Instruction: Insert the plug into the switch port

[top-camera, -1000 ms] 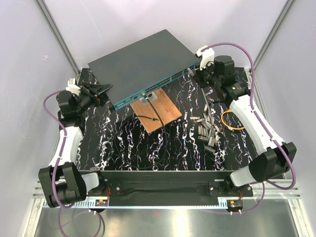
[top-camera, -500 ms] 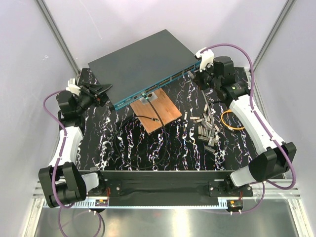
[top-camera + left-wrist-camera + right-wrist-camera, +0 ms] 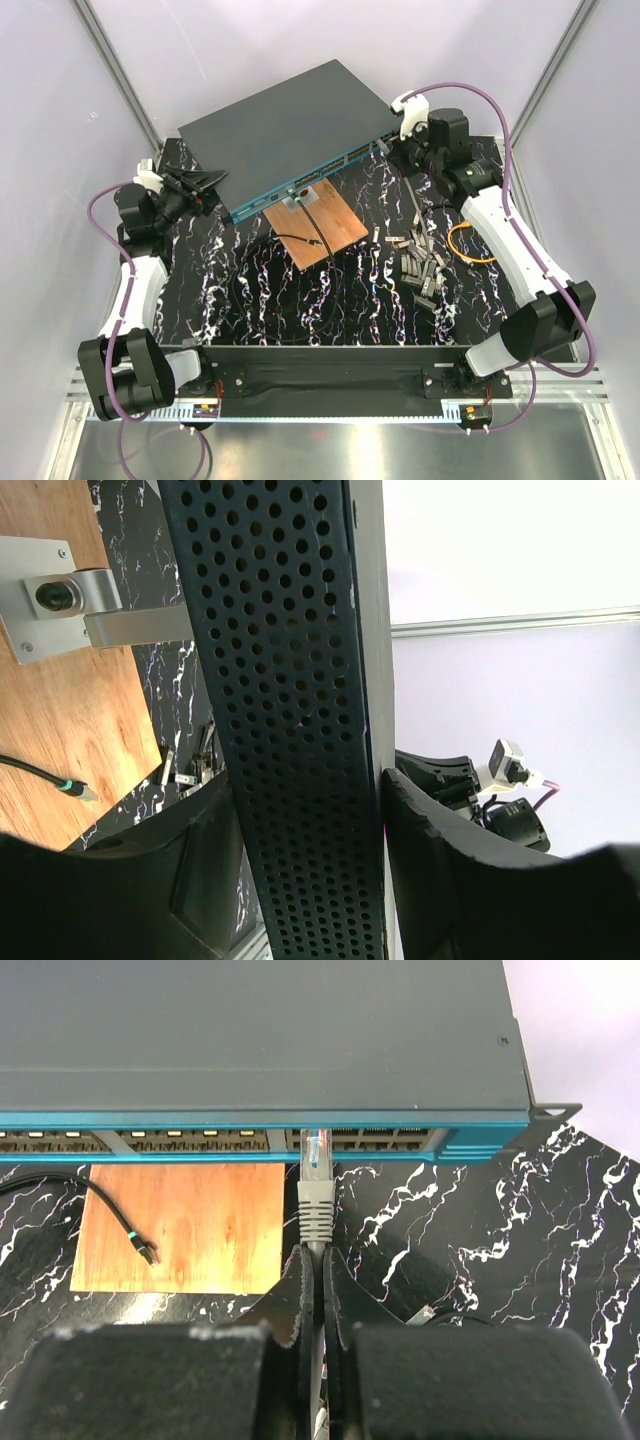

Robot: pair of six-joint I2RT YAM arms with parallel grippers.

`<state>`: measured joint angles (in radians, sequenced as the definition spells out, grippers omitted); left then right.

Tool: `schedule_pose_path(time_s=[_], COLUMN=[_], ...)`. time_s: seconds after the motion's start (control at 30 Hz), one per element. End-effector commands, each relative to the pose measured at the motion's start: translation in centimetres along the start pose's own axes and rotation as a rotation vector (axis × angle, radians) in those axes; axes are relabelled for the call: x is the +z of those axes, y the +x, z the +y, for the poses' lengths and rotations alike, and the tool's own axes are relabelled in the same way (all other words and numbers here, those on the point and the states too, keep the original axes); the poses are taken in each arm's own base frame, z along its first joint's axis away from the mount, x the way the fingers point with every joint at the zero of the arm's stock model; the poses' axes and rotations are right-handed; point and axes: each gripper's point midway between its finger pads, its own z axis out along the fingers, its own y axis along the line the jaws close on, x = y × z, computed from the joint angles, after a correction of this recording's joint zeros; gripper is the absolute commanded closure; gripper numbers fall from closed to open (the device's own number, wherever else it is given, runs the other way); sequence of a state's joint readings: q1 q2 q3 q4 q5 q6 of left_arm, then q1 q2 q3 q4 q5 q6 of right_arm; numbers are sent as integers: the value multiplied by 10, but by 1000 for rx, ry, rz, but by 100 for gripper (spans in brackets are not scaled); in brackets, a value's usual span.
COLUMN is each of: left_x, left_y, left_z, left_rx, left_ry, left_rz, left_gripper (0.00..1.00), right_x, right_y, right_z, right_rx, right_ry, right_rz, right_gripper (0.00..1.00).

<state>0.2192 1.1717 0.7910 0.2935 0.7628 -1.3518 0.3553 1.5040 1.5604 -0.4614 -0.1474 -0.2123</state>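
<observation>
Plug [image 3: 316, 1152] sits at the teal front edge of the switch [image 3: 260, 1030], its clear tip at a port towards the right end of the port row. How deep it has gone in cannot be told. Its long axis runs straight from the right gripper [image 3: 312, 1260] to the switch front, square to the row, tip pointing away from the arm. A grey boot [image 3: 314, 1210] follows behind the tip. The right jaws are pressed together, pinching the plug's grey tail just behind the boot.

In the top view the switch is held up well above the black marbled surface [image 3: 260, 300]. Its long axis runs diagonally from near left to far right, and the port edge faces the arms. The left gripper [image 3: 212, 180] is at its left end, with the jaws straddling the perforated side panel, one finger [image 3: 200, 850] against each face.

A wooden board [image 3: 180, 1225] lies just before the ports, bearing a black cable [image 3: 118, 1215]. Small metal pieces [image 3: 420, 260] and an orange loop [image 3: 470, 243] lie to the right.
</observation>
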Motion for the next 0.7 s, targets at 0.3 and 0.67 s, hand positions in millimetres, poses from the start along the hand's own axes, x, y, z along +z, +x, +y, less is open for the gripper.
schedule_pose_path(time_s=[0.3, 0.67], left_x=[7, 8], left_y=[7, 8], left_z=[-30, -32], left_rx=[130, 130], left_ry=[108, 111], left_rz=[12, 16], left_gripper=[100, 100], right_x=[1, 3], right_y=[-18, -5], right_z=[8, 7], right_rx=[-12, 17], right_ry=[-9, 13], right_rz=[-41, -26], right_gripper=[100, 100])
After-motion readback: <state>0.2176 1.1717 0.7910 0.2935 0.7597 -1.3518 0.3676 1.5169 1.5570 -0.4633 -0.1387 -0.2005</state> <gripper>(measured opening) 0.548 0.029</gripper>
